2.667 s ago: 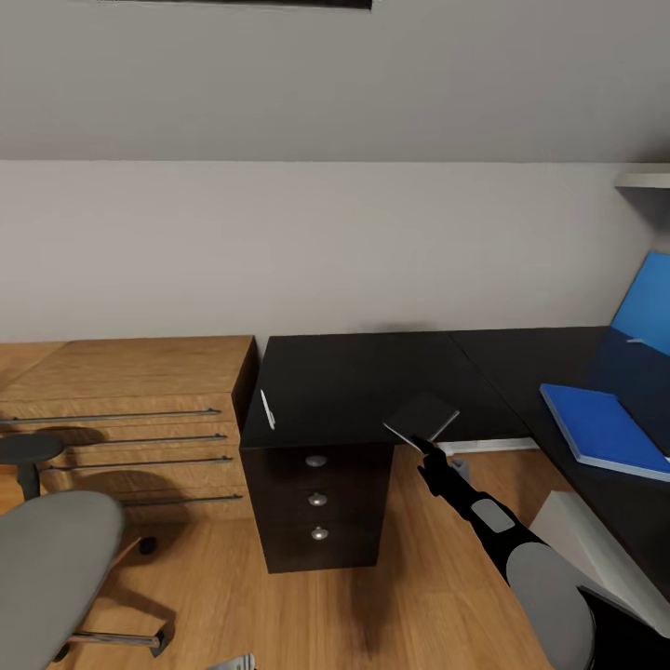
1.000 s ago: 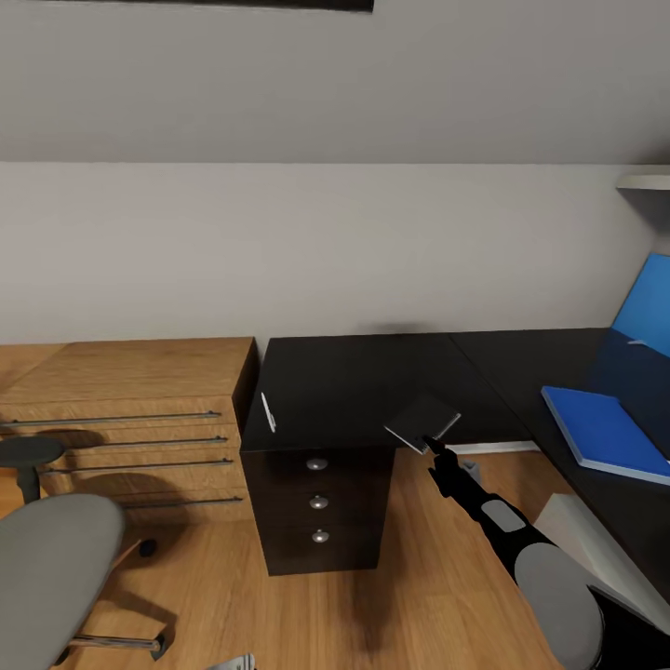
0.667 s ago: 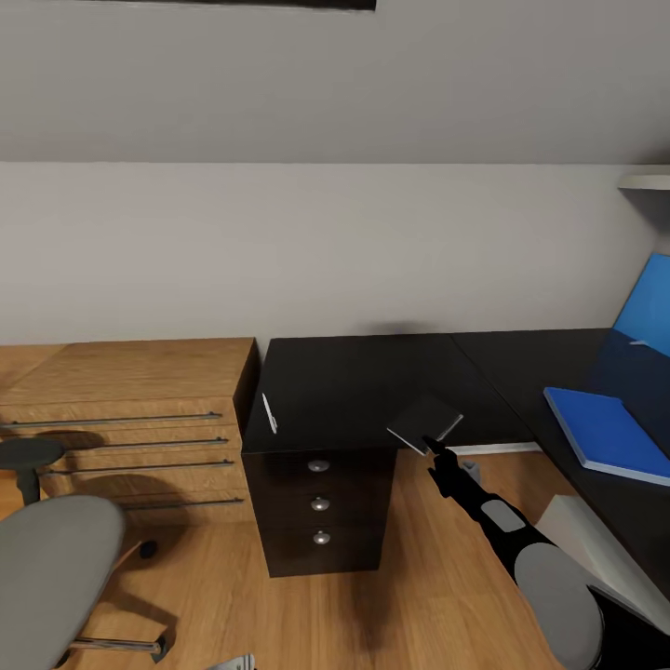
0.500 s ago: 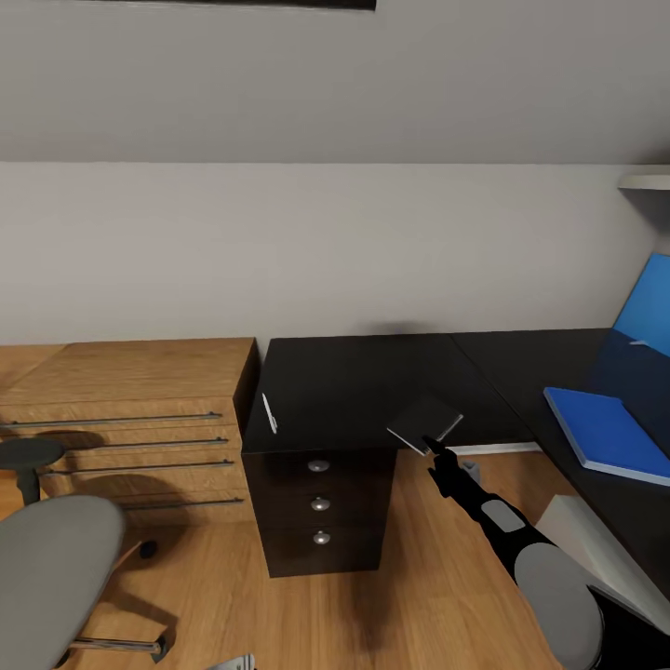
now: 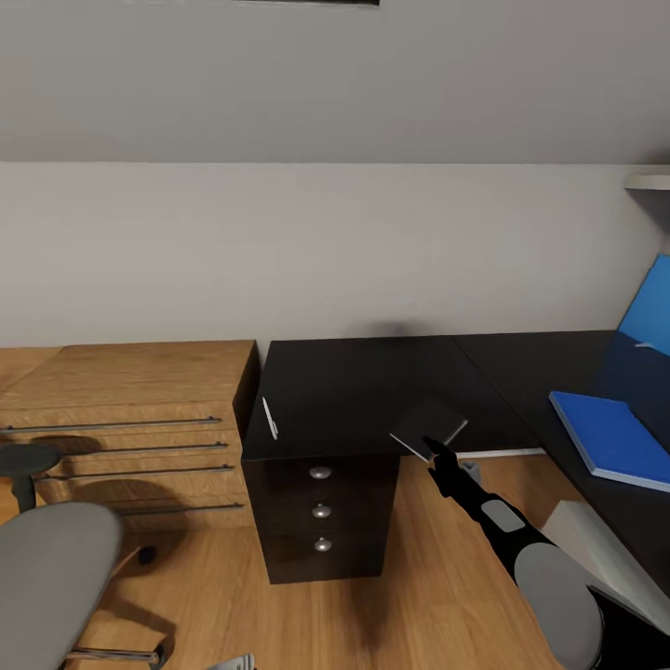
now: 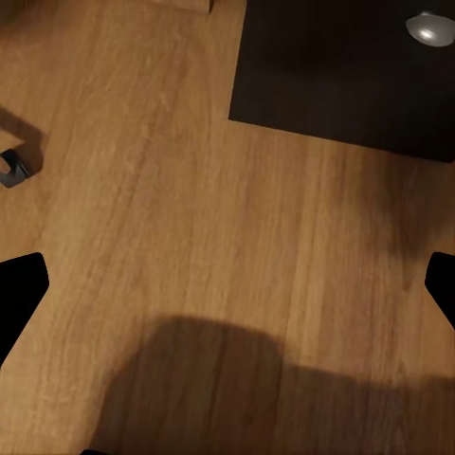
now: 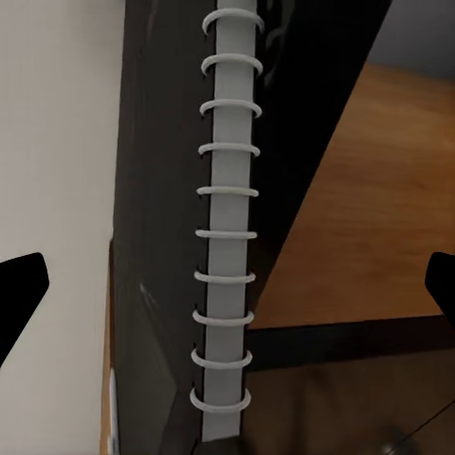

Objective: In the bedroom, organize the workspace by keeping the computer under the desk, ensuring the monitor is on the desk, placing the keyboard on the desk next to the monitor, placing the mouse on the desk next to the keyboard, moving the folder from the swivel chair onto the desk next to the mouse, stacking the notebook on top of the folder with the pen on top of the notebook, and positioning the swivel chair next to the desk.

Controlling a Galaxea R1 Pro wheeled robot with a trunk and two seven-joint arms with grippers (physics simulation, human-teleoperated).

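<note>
My right gripper is open at the grey notebook, which hangs tilted over the front edge of the black desk. The right wrist view looks along the notebook's spiral spine. The thin white pen lies on the desk near its left front corner. The blue folder lies flat on the desk's right wing. The swivel chair stands at the lower left. A light grey computer sits under the right wing. My left gripper hangs open above the wood floor.
A wooden dresser with bar handles adjoins the desk's left side. The desk's pedestal has three round silver knobs. A blue monitor screen stands at the far right. A chair castor is on the floor by my left gripper.
The whole picture has slid slightly down and right, so the camera moved. My right arm drew back a little early on and is still at the notebook at the desk's front edge.
</note>
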